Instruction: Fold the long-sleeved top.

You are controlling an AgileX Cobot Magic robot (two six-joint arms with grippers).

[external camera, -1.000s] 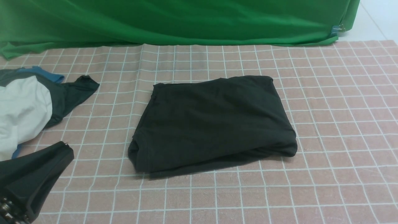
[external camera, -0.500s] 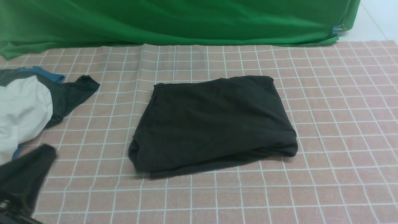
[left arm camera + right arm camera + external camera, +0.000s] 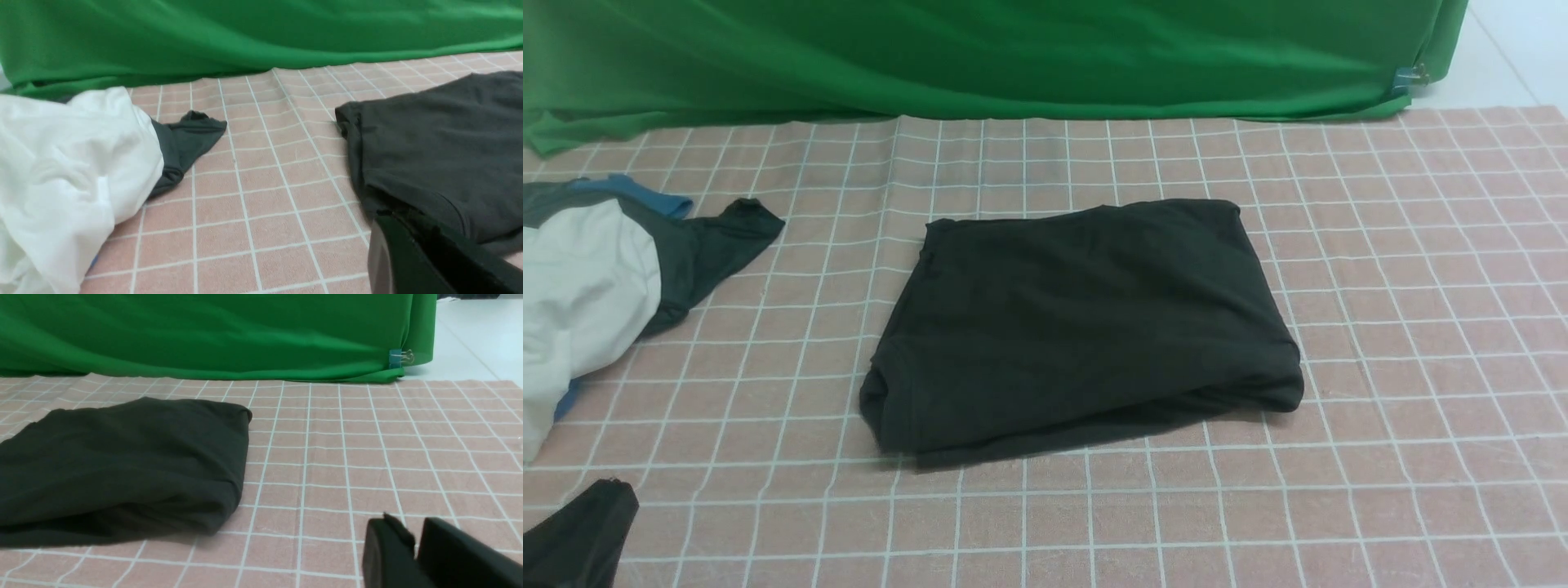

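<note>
OK, long-sleeved top is lying mid-table as a folded, roughly rectangular black bundle on the pink checked tablecloth, sleeves tucked out of sight, the near edge thick and rounded with layered folds, the near-left corner bulging a bit. Nothing of mine is touching it. My left gripper sits low at the near-left corner of the front view, clear of the top and off the cloth pile; its jaws are clenched together with nothing between them. In the left wrist view its dark fingers show pressed together, with the top's left edge just beyond them. My right gripper is out of the front view; the right wrist view shows its two dark fingers with a narrow slit between them, nothing in the slit, hovering over bare tablecloth well to the right of the top. At the left edge of the table there's a white garment heaped over a smaller dark cloth with blue trim, well apart from the top. A green backdrop hangs along the far edge of the table, pinned at its right end with a binder clip.
</note>
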